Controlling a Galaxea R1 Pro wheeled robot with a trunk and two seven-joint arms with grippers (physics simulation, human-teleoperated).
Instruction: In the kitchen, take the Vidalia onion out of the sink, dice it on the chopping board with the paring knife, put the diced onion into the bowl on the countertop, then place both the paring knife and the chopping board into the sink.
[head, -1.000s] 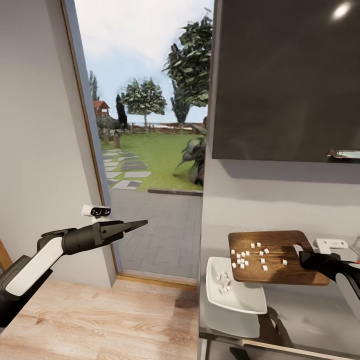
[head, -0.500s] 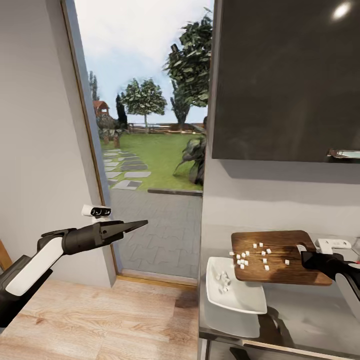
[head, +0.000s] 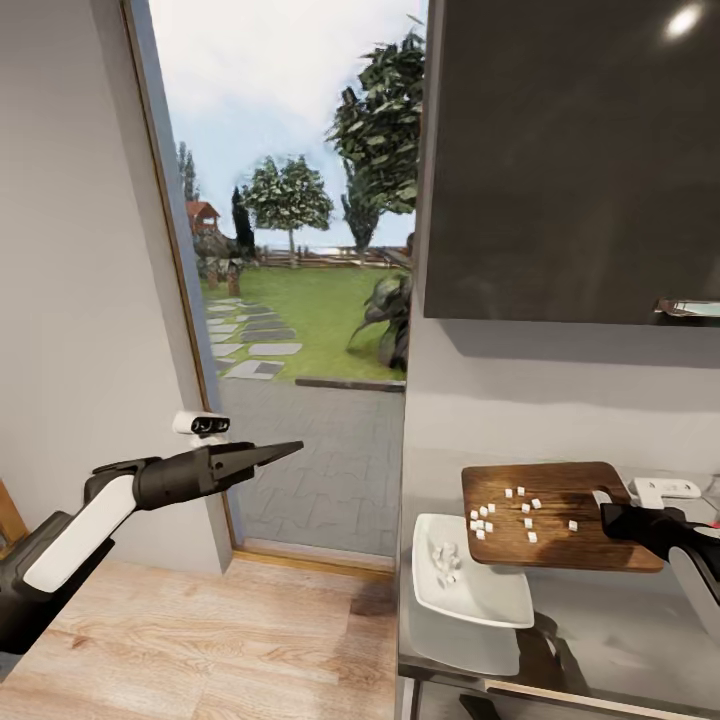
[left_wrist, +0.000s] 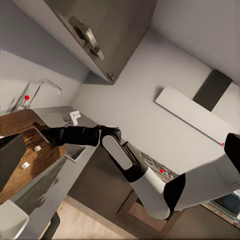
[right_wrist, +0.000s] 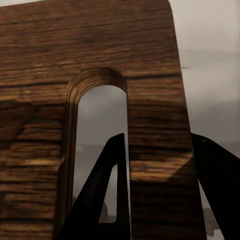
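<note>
Tipping diced onion (head: 502, 508) into bowl (head: 470, 583)
Your right hand (head: 612, 516), clamped on chopping board (head: 555, 515), has it tipped; bits remain. Left hand (head: 268, 455) open.

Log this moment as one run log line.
right gripper: shut on chopping board, held over bowl | diced onion: mostly on board, some in bowl | left gripper: open, idle

Your left gripper (head: 285, 449) is hanging out in front of you on its white-and-black arm, jaws spread wide apart. Your right gripper (head: 612, 513) is reaching in low, jaws clamping the brown wooden chopping board (head: 560, 500) beside its handle slot.
</note>
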